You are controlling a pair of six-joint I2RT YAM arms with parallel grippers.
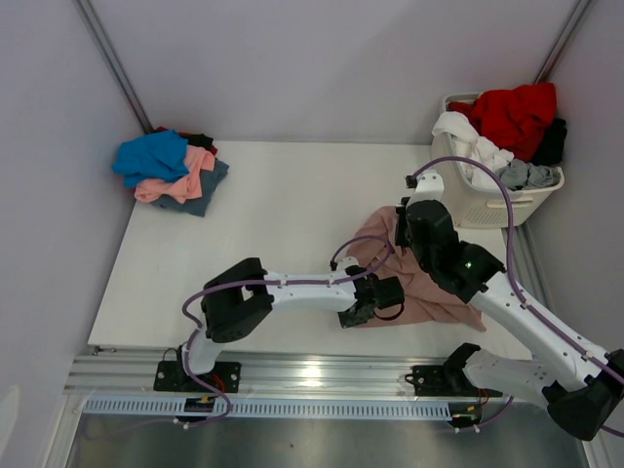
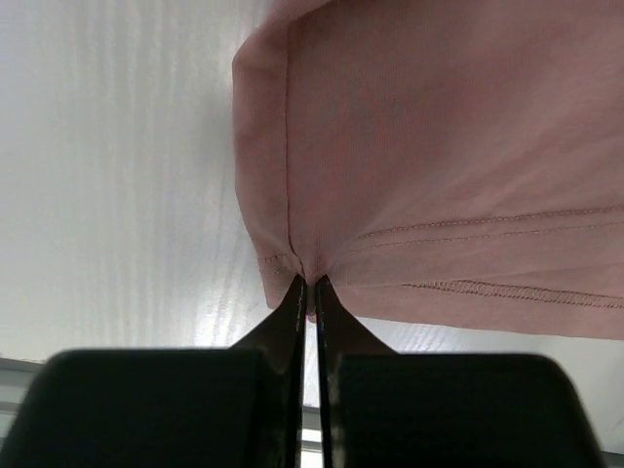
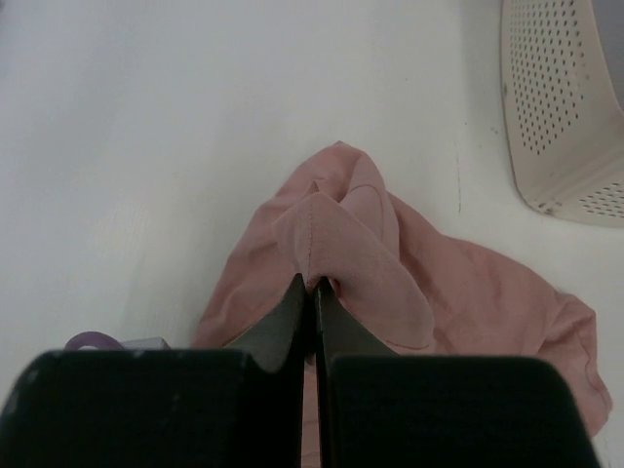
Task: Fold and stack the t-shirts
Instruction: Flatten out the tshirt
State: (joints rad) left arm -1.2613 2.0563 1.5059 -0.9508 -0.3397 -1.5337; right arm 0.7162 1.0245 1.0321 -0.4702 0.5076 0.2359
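Observation:
A dusty-pink t-shirt (image 1: 429, 291) lies crumpled at the table's front right, between the two arms. My left gripper (image 1: 363, 314) is shut on its hemmed corner (image 2: 292, 261) at the garment's near left edge. My right gripper (image 1: 406, 226) is shut on a raised fold of the same pink t-shirt (image 3: 341, 234) at its far side, lifting that part into a peak. Folded t-shirts, blue on top, then salmon, then slate (image 1: 168, 172), sit stacked at the far left corner. Red, white and grey t-shirts (image 1: 507, 132) fill the basket.
The white slatted laundry basket (image 1: 487, 210) stands at the far right of the table, close behind my right arm, and its perforated wall (image 3: 565, 117) shows in the right wrist view. Purple cables loop over both arms. The table's metal front rail (image 1: 312, 375) runs below.

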